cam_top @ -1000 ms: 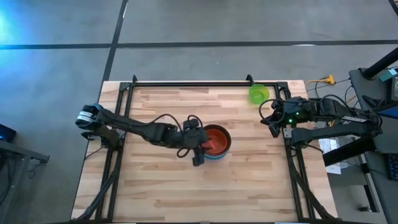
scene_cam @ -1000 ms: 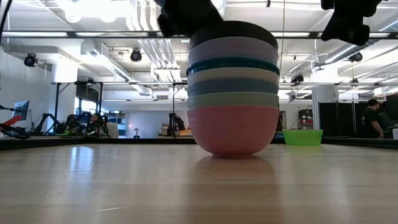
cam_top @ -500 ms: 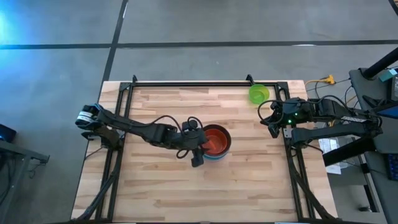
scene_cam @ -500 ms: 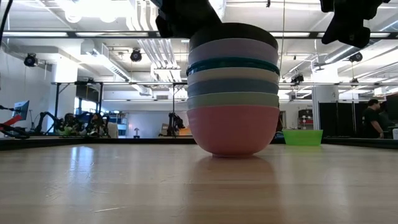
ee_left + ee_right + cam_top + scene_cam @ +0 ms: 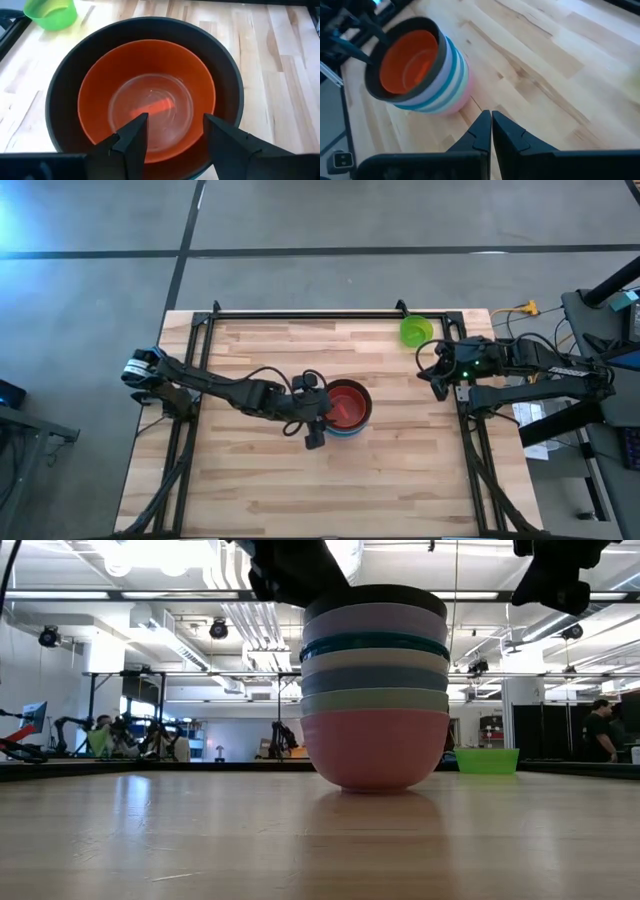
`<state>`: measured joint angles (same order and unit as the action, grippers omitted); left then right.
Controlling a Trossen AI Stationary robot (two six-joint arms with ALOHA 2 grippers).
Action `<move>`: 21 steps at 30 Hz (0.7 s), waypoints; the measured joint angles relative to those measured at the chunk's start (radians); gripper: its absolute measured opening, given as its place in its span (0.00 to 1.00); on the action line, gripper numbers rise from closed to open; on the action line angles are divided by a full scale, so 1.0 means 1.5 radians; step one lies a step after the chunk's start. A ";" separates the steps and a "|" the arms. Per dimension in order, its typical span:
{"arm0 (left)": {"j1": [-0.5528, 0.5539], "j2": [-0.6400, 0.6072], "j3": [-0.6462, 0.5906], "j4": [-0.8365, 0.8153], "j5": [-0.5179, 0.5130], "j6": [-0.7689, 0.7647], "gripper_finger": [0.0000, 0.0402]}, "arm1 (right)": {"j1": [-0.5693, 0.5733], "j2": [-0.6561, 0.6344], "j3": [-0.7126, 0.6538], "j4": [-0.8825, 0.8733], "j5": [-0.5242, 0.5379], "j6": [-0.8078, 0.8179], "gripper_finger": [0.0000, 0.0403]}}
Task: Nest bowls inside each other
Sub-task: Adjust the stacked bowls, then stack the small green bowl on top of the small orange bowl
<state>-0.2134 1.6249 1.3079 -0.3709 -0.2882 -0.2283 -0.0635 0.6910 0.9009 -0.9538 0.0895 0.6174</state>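
On the wooden table (image 5: 250, 470) we see the stack of bowls (image 5: 375, 690) mid-table, pink lowest, black uppermost with the red bowl (image 5: 145, 95) nested inside. Our left gripper (image 5: 172, 135) hovers beside it, fingers apart and empty; our right gripper (image 5: 491, 131), pinched together, waits near the lime green bowl (image 5: 416, 331).

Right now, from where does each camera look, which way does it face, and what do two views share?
High view: above the table, facing down; both arms, left gripper open beside the bowl stack.
Low view: table height, facing the room; arms enter above the stack.
Left wrist view: above the red bowl inside the black bowl; own fingers show.
Right wrist view: near the table's edge, facing the stack; right gripper shut.
Shared: high and left wrist views show the lime green bowl.
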 joint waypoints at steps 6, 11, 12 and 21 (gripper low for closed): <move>0.000 -0.005 0.003 -0.003 -0.004 -0.001 0.43 | 0.000 0.000 -0.003 0.047 0.011 0.003 0.02; 0.000 -0.058 0.019 0.003 -0.055 -0.001 0.43 | 0.000 0.000 -0.029 0.170 0.035 0.002 0.02; -0.001 -0.075 0.018 -0.002 -0.071 -0.001 0.43 | 0.000 0.000 -0.042 0.212 0.044 -0.003 0.02; 0.003 -0.258 -0.050 -0.091 -0.129 -0.035 0.43 | -0.092 0.116 -0.265 0.986 -0.070 0.012 0.02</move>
<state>-0.2096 1.2373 1.2321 -0.5071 -0.4812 -0.2814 -0.2022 0.8652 0.5030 0.5254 -0.0152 0.6358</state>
